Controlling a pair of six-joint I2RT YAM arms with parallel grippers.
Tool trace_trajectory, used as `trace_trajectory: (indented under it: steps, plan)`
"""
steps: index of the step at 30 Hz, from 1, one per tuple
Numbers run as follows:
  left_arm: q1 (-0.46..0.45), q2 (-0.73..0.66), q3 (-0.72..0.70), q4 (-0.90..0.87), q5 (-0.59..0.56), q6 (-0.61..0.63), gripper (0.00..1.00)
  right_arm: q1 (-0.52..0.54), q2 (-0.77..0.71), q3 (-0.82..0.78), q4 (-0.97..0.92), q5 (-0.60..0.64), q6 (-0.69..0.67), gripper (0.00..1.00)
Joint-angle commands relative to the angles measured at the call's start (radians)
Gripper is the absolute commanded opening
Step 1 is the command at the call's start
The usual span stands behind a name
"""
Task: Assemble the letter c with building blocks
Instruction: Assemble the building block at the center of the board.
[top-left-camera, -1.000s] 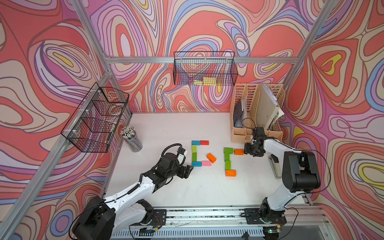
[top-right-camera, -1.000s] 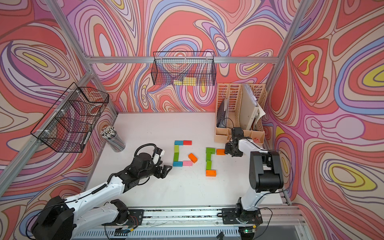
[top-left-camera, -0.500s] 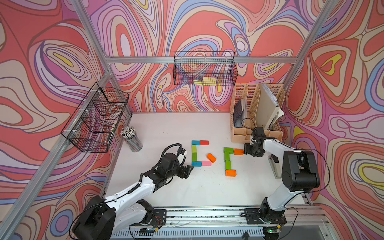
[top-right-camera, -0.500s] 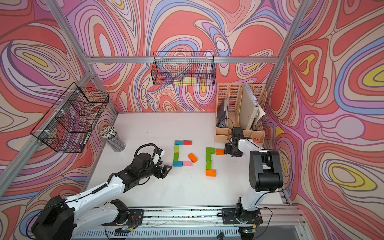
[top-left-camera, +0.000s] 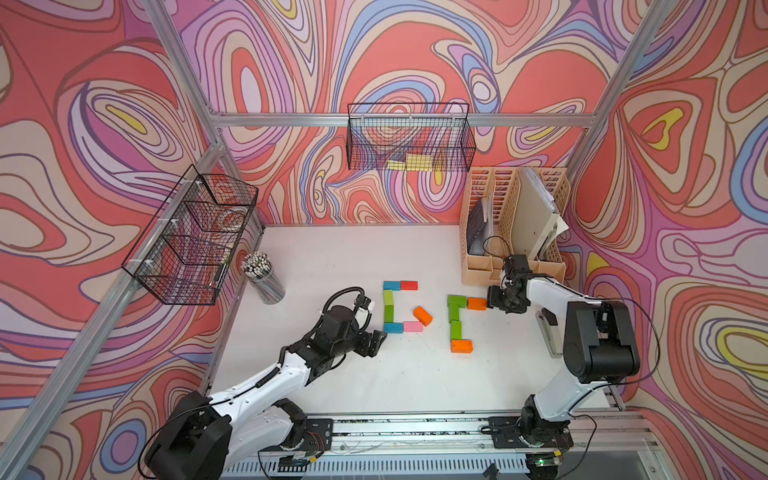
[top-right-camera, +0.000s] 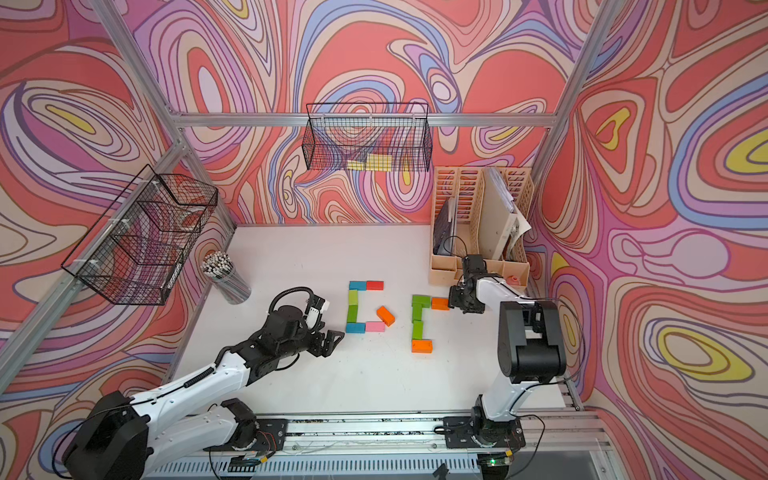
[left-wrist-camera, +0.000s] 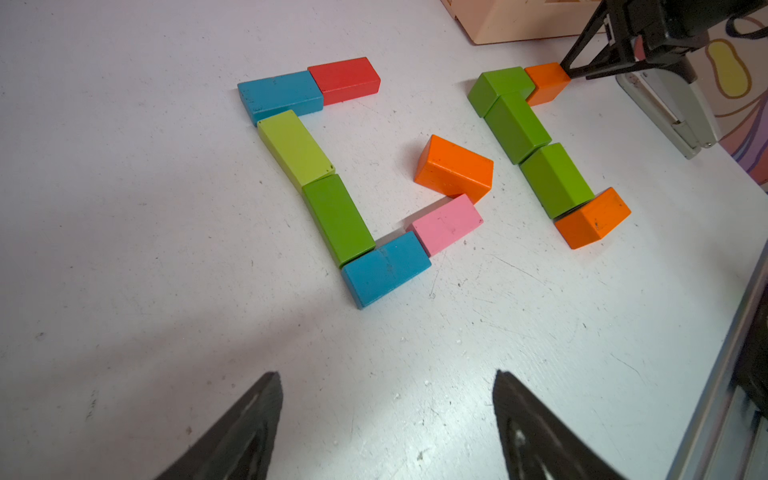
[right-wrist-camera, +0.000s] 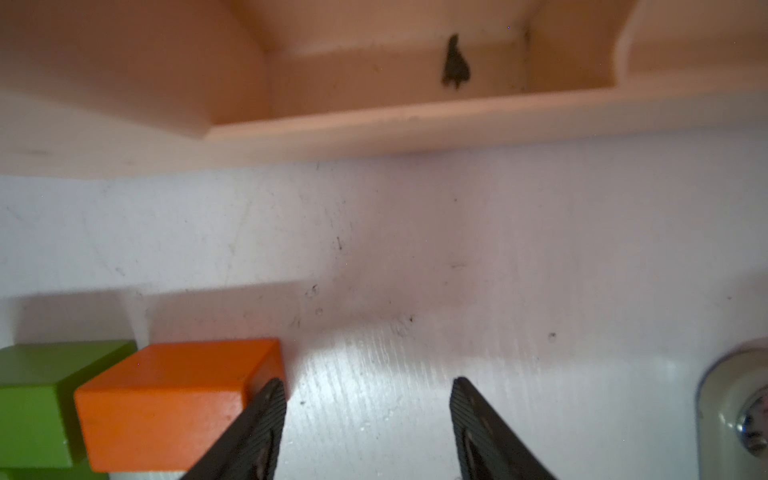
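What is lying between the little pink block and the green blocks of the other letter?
A slanted orange rectangular block lies there, apart from the green blocks; both top views show it.

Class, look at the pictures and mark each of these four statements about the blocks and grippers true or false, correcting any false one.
1. The left gripper is open and empty. True.
2. A pink block lies next to a blue block. True.
3. The right gripper is clamped on a red block. False: it is open, beside the top orange block.
4. The slanted orange block sits on top of a green block. False: it lies on the table, beside the pink block.
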Motion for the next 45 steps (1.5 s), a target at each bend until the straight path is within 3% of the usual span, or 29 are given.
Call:
trace_trajectory:
  steps: [1,45]
  plan:
    - [-0.003,0.01,0.011,0.001,-0.006,0.018,0.82,-0.006,0.016,0.025,0.009,-0.012,-0.003,0.67]
    - [-0.004,0.016,0.013,0.003,-0.007,0.021,0.82,-0.006,0.017,0.031,0.025,-0.025,-0.005,0.72]
